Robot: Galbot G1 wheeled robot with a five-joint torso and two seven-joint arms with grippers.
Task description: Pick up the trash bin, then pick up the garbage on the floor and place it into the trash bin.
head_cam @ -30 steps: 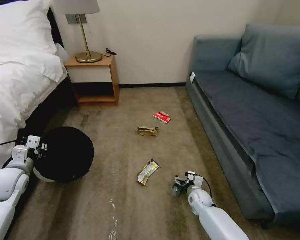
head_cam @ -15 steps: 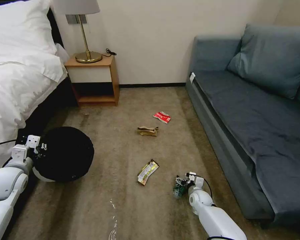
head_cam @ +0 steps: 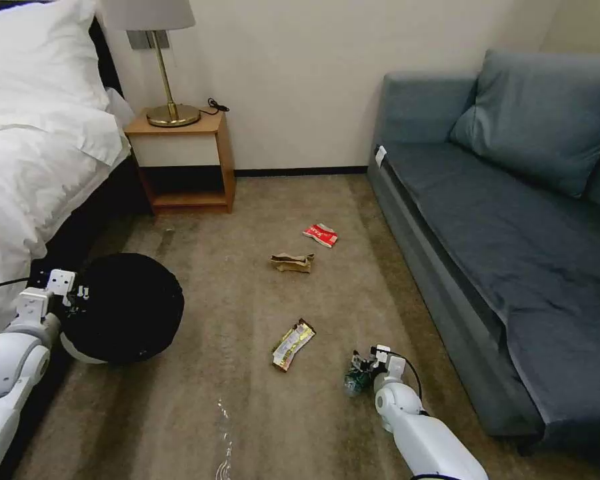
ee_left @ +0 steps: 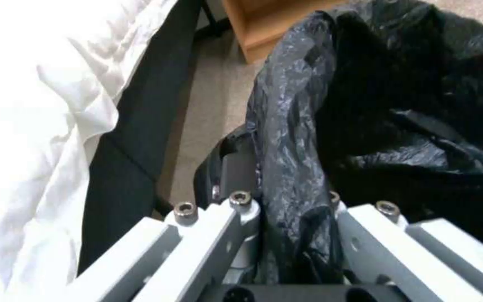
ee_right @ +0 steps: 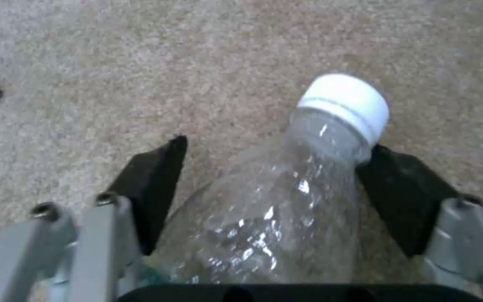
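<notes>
On the carpet (head_cam: 247, 413) near the sofa (head_cam: 513, 267), the right gripper (head_cam: 361, 373) is closing on the clear bottle (ee_right: 275, 209) between its black pads (ee_right: 152, 188). At the left, beside the bed (head_cam: 27, 167), the left gripper (head_cam: 73, 303) grips the bag-covered rim of the trash bin (head_cam: 123, 307). Between them lies the yellow-black wrapper (head_cam: 292, 343); farther off are the brown paper wrapper (head_cam: 291, 262) and the red-and-white packet (head_cam: 321, 235).

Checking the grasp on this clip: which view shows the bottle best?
The right wrist view: the clear bottle with its white cap lies between the right claw's fingers, close up. The head view has it as a small green-labelled shape at that claw.
</notes>
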